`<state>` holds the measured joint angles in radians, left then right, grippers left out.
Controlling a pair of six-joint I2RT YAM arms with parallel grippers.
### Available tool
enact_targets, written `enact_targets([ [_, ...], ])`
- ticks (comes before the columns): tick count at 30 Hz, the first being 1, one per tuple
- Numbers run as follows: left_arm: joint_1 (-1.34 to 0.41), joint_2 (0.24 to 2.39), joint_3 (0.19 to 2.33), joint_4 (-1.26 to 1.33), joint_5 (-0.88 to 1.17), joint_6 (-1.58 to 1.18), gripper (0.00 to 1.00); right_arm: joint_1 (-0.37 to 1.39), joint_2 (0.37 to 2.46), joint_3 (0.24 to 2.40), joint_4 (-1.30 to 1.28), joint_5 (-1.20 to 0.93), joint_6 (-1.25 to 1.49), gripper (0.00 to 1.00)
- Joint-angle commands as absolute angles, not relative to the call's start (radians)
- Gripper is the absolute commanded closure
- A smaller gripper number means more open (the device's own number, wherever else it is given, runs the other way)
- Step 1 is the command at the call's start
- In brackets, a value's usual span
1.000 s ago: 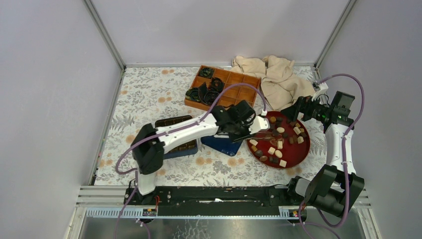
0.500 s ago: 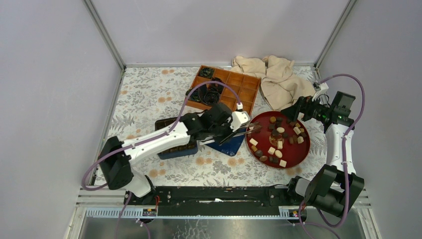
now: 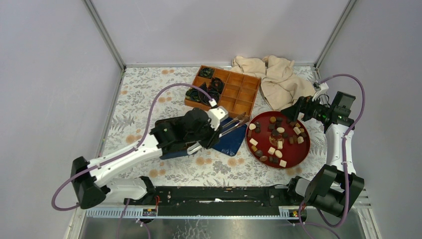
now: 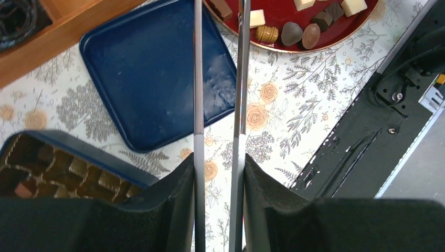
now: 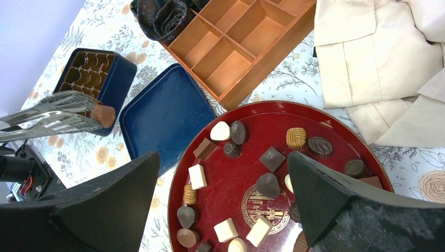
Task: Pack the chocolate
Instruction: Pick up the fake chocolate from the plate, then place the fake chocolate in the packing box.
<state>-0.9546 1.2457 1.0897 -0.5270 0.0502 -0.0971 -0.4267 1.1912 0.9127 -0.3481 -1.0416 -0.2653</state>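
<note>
Compared with a second ago: no longer stretched out over the red plate (image 5: 252, 131), but drawn back toward the arm's own base, with the left hand (image 4: 218, 178) now above the blue lid (image 4: 152, 79). Narrow at that hand, clamped on a pair of long metal tongs (image 4: 198, 79). Pinched at the far tips of those tongs: a mid-brown chocolate (image 5: 103, 114), plain in the right wrist view, cut off by the frame edge in the left wrist view. Reads as a pick done and a carry under way, with no placement yet.

Relative to the left hand:
- Held piece: straight ahead at the end of the blades, lifted clear of the bench (image 4: 273, 105).
- Loose chocolates (image 5: 267, 184): further ahead, past the tips, scattered on the plate.
- Blue tin (image 5: 118, 84) with its moulded pockets: close in on the hand's left, nearer than the tips. Probably calls for a swing left and a further pull back before any release.
- Pockets themselves: too dark to tell filled from bare.

At the right hand (image 5: 221, 157): wide, gripping nothing, hanging above the plate as before, with the loose pieces directly beneath and between its fingers.
</note>
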Motion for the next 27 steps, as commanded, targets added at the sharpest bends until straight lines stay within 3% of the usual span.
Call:
enact_targets([
  [1,-0.948,1.142,1.044,-0.489,-0.042,-0.215,1.0,-0.432,1.17,0.935,-0.316,-1.078,-0.261,0.0],
  [27,-0.921,0.936,1.033,-0.949,-0.301,-0.61,1.0,-0.432,1.175,0.927,-0.304,-1.093,-0.252,0.0],
])
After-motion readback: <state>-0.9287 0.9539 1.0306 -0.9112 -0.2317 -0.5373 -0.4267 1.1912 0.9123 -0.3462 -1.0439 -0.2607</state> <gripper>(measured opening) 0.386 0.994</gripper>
